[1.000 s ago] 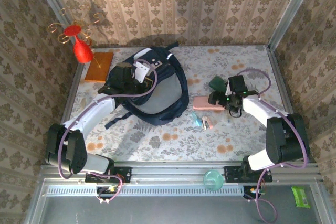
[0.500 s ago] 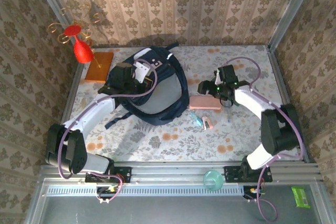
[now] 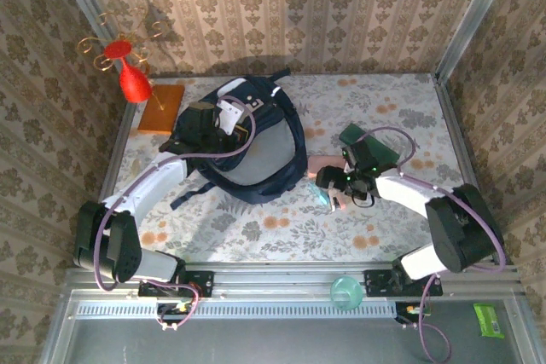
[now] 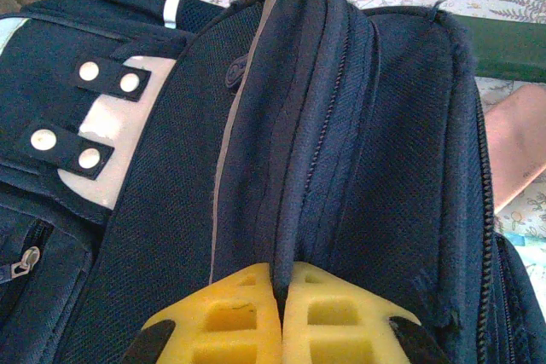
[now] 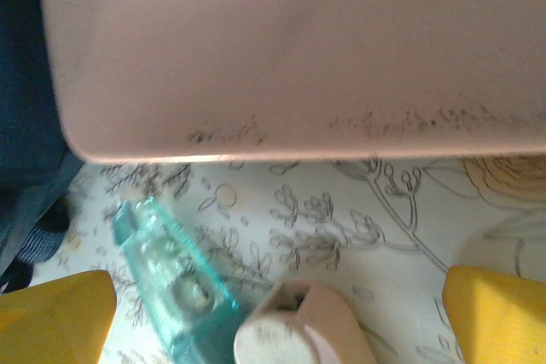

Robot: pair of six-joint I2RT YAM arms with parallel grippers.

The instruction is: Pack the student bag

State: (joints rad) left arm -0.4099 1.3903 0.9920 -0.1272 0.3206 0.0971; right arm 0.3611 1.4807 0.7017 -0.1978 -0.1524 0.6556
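The bag (image 3: 256,147) lay on the left half of the table (image 3: 401,108), far of centre, its grey-white patch facing up. The left gripper (image 3: 239,125) sat on top of it. In the left wrist view its yellow fingers (image 4: 239,321) were pressed together, pinching a ridge of navy fabric beside a zip on the bag (image 4: 358,125).

The right gripper (image 3: 331,189) hung low over the table just right of the bag, above a pink case (image 3: 317,164) and a small teal item (image 3: 322,200). In the right wrist view its yellow fingertips (image 5: 51,313) stood wide apart with nothing gripped. The pink case (image 5: 299,49) lay across the top of that view, and the teal item (image 5: 175,287) touched a small pink object (image 5: 299,330) between the tips. A green book (image 3: 375,144) lay partly under the right arm.

A red vase (image 3: 132,78) and an orange board (image 3: 162,108) stood at the far left. A teal cup (image 3: 345,291) sat on the near rail.
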